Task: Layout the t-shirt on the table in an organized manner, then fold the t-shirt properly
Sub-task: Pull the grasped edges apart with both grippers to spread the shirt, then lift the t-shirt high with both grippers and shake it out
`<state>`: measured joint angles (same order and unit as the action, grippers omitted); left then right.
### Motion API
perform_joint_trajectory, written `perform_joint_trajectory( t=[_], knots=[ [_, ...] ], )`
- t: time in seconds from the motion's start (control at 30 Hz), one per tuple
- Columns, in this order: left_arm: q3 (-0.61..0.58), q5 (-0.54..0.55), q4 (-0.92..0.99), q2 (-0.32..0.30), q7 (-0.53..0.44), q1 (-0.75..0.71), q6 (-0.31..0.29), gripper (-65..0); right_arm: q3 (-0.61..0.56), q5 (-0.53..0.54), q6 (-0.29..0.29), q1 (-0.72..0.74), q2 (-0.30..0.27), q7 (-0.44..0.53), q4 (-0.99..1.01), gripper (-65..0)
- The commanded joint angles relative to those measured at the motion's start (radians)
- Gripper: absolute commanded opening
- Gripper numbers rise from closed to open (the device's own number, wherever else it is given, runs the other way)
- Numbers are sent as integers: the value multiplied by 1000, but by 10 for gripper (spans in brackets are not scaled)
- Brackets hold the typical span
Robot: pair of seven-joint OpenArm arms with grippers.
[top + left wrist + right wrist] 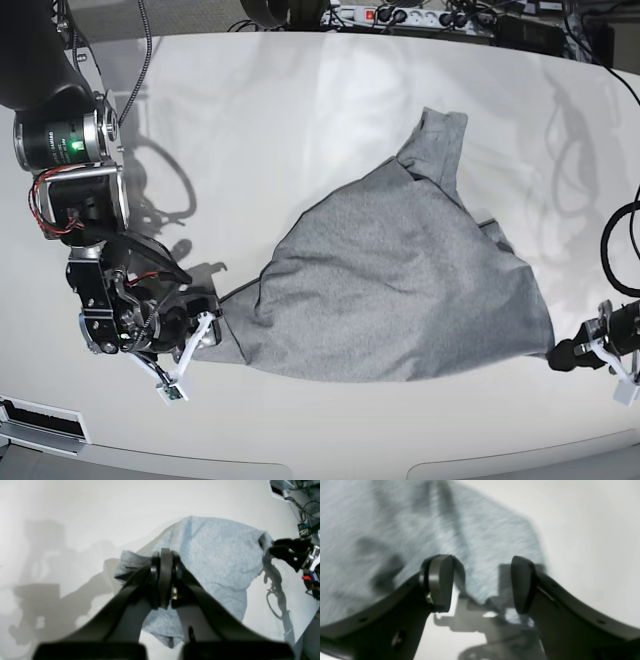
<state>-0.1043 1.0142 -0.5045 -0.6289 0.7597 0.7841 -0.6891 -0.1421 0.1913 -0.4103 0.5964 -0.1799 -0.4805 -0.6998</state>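
T-shirt (400, 290): one, heather grey, plain side up, no lettering showing; lies rumpled on my white desk (300, 110), spread roughly as a slanted fan, a narrow part reaching toward the desk's far edge, the wide hem toward the near edge; creases across the body, fabric bunched at the far tip

My left jaws (562, 358): pressed together on the shirt's near corner, on the base view's right side; cloth pinched between them, seen from my left wrist as a grey fold either side of the closed tips (165, 562)

My right jaws (205, 320): spread wide, nothing between them; they stand just beside the shirt's opposite near corner; from my right wrist the grey corner (495, 590) lies on the desk past the two parted pads (440, 580), blurred

Power strip and cables (420, 18): beyond the desk's far edge, well apart from the shirt
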Motion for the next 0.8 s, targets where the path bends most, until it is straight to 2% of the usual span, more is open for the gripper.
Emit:
perform_joint_trajectory(
  t=[0.0,0.1,0.13,0.17,0.2,0.27,0.3,0.37,0.5,0.67,0.77],
  knots=[
    [5,23,-15,-14,-18,36,-9,-650,4,9,16,24,1,31,-17,-270],
    [5,23,-15,-14,-18,37,-9,-650,4,-29,87,-6,13,89,-17,-279],
    [5,23,-15,-13,-19,37,-9,-650,4,-53,99,-17,16,108,-17,-303],
    [5,23,-15,-12,-23,37,-9,-650,4,-71,98,-24,17,123,-17,-346],
    [5,23,-15,-10,-26,37,-9,-650,4,-79,87,-33,16,130,-17,-421],
    [5,23,-15,-5,-26,37,-9,-650,4,-92,50,-36,14,133,-17,-631],
    [5,23,-15,-2,-26,37,-9,-650,5,-92,32,-35,13,141,-17,-650],
    [5,23,-15,-1,-26,37,-9,-650,5,-92,4,-27,10,171,-21,-650],
    [5,24,-15,-6,-26,58,-9,-650,5,-90,3,0,-2,152,-74,-650],
    [5,49,-15,-23,-17,182,-9,-650,5,-39,45,5,-55,13,-291,-650],
    [5,94,-15,-25,46,280,-9,-650,6,20,82,5,-100,-91,-471,-650]
  ],
)
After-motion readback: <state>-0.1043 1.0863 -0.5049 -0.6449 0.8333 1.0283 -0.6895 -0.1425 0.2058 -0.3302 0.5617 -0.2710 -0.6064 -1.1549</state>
